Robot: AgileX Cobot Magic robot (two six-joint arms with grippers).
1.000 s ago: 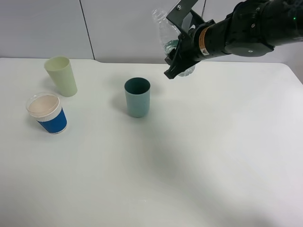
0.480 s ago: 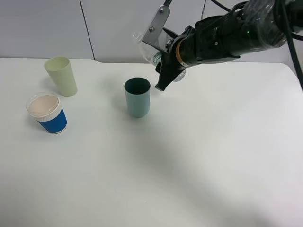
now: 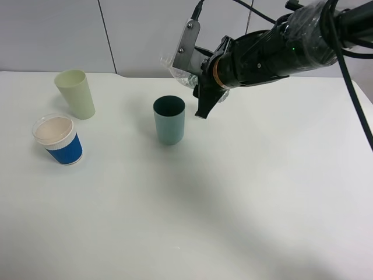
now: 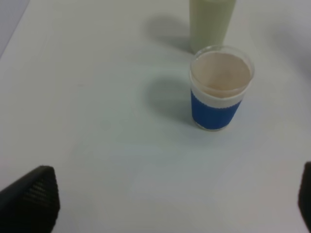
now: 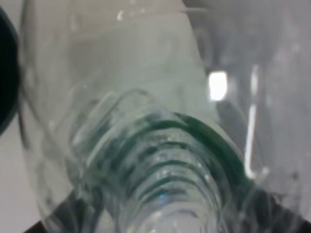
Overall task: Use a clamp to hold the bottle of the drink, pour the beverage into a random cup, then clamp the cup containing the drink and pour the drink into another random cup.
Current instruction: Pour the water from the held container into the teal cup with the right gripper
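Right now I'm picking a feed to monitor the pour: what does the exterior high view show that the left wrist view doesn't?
Only exterior high: the right gripper shut on the tilted bottle, held in the air near the teal tumbler. Only left wrist: the left gripper, open. Both: the blue-sleeved white cup, the pale green tumbler and the white table.

We see the bottle (image 5: 146, 145) as clear, glossy, ribbed plastic; the teal cup (image 3: 169, 123) and pale green cup (image 3: 76, 94) look like smooth matt plastic, and the table (image 3: 245, 198) a smooth matt white surface
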